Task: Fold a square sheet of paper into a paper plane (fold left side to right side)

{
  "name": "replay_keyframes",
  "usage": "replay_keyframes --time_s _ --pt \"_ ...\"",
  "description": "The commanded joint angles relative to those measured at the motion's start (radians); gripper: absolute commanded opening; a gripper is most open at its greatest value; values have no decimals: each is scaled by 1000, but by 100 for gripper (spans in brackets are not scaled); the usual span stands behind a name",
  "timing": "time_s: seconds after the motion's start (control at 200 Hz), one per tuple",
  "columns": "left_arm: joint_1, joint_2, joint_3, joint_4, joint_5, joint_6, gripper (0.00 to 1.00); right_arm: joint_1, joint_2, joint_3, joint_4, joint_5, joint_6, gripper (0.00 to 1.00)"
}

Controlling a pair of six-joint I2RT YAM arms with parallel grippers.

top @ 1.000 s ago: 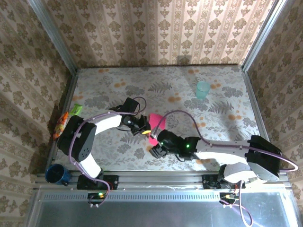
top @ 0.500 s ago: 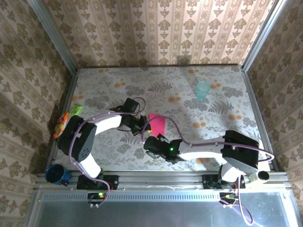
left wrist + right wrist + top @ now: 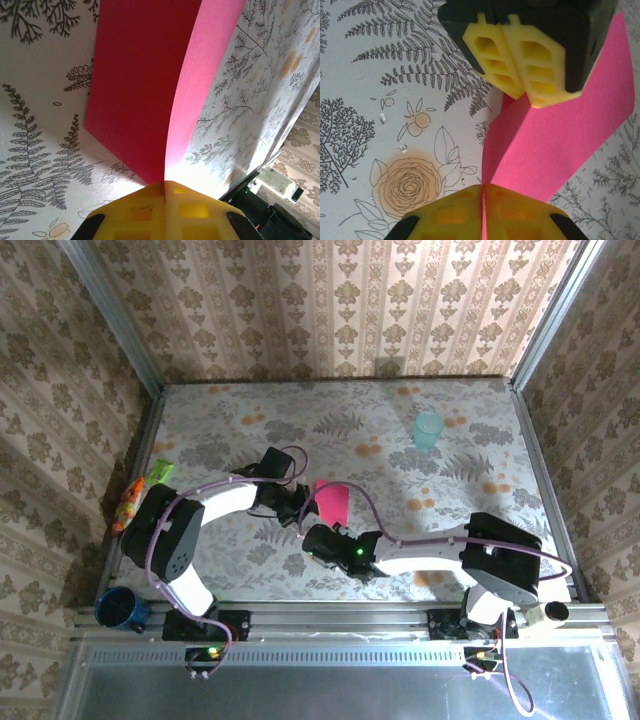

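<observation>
Both grippers closed at the paper, mid-table.

Left gripper (image 3: pixel 164 184): yellow ribbed fingers (image 3: pixel 192 210) pressed together, clamped on one edge of the paper (image 3: pixel 135 85). Right gripper (image 3: pixel 483 190): jaws together, tips pinching the paper's near edge. The two grippers face each other across the sheet. Paper is thin, matte, magenta-red, with straight edges; one flap curls up from the left grip over a flat part lying on the table (image 3: pixel 480 440), near its centre. Table cover is pale, printed with grey ferns and orange roses. Pale teal cup (image 3: pixel 428 429) stands well apart at the far right; green-and-orange packets (image 3: pixel 138 492) lie at the left edge; blue mug (image 3: pixel 120 608) sits at the near left corner. Walls (image 3: pixel 330 300) are beige damask wallpaper, with metal posts at the corners.
</observation>
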Motion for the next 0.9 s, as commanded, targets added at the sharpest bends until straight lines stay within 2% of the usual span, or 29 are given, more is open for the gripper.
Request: replay_keyframes --time_s 0.0,0.035,0.19,0.34,0.41,0.63,0.895 --pt "-3 -26 -9 4 5 -1 12 -12 -17 -9 18 -30 9 3" --pt "1 -30 -7 -2 5 6 16 -19 -23 -14 21 -45 14 0" --pt "51 -87 6 -43 -7 64 34 -58 -64 -61 53 -145 50 0" --pt "107 -146 29 -72 3 133 41 -124 -114 -124 123 -306 104 0" --pt "147 -140 60 -95 17 175 40 -167 -135 -155 159 -400 132 0" --pt "121 -23 172 -108 73 258 28 -259 -148 -222 252 -604 197 0" --pt "29 181 303 -126 100 320 18 -290 -116 -221 269 -655 225 0"
